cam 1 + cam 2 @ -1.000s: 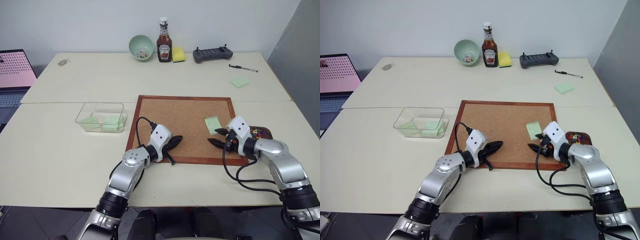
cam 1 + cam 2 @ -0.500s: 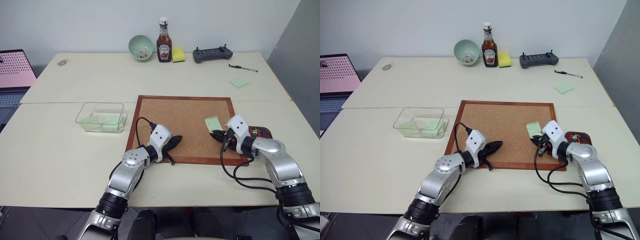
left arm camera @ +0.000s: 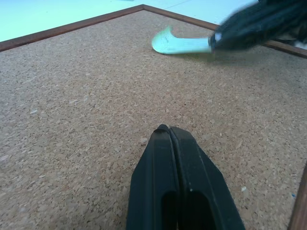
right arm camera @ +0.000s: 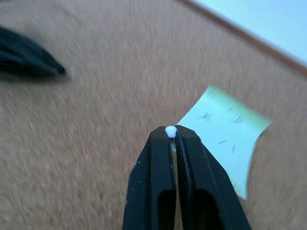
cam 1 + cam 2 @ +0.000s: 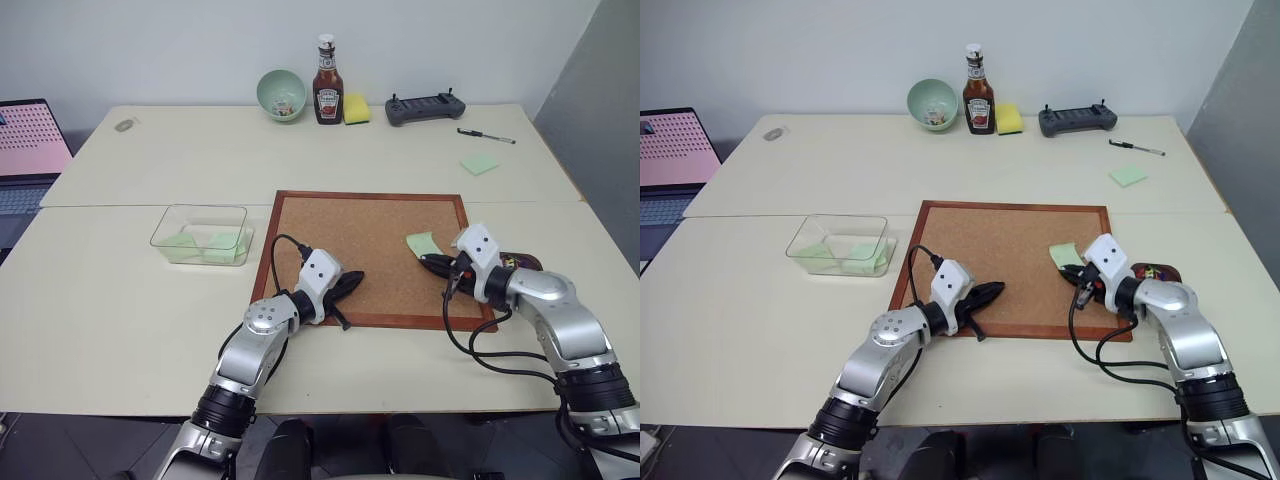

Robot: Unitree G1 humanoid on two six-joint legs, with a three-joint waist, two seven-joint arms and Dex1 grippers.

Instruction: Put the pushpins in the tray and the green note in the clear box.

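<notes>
Right pincer (image 4: 171, 132) pinches white pushpin (image 4: 170, 130)

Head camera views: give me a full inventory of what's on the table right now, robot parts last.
cork board: one, brown with red-brown frame, centre front.
green note: one, pale green, on the board's right side, at the right gripper's tips.
pushpin: one, white head, pinched in the right gripper.
tray: one, dark brown, right of the board, multicoloured pins inside.
clear box: one, transparent, left of the board, green notes inside.
bowl: one, pale green, far edge.
ketchup bottle: one, red, beside the bowl.
sponge: one, yellow.
controller: one, dark grey.
pen: one, black.
sticky pad: one, green, far right.
laptop: one, pink screen, left edge.
left gripper: shut, over the board.
right gripper: shut on the pushpin.
</notes>
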